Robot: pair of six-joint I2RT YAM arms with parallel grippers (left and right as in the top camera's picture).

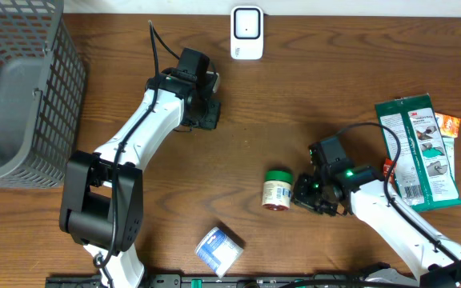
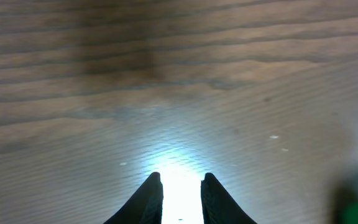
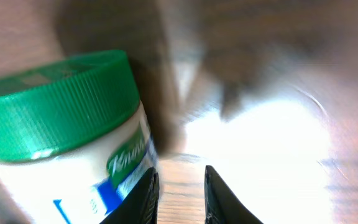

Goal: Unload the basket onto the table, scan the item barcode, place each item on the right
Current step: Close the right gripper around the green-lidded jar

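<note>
The item nearest my grippers is a small jar (image 1: 277,190) with a green lid and a pale label, on the wooden table at centre right. In the right wrist view the jar (image 3: 67,130) fills the left side, just outside my left fingertip (image 3: 146,190). My right gripper (image 1: 304,194) (image 3: 181,171) sits just right of the jar, jaws a little apart with only bare wood between them. My left gripper (image 1: 205,117) (image 2: 181,177) hovers over bare table at the upper middle, jaws narrowly apart and holding nothing. A small white device (image 1: 246,34) stands at the far edge.
A grey wire basket (image 1: 22,88) fills the far left. A green packet (image 1: 418,152) and an orange packet (image 1: 448,124) lie at the right edge. A blue-and-white box (image 1: 218,250) lies near the front edge.
</note>
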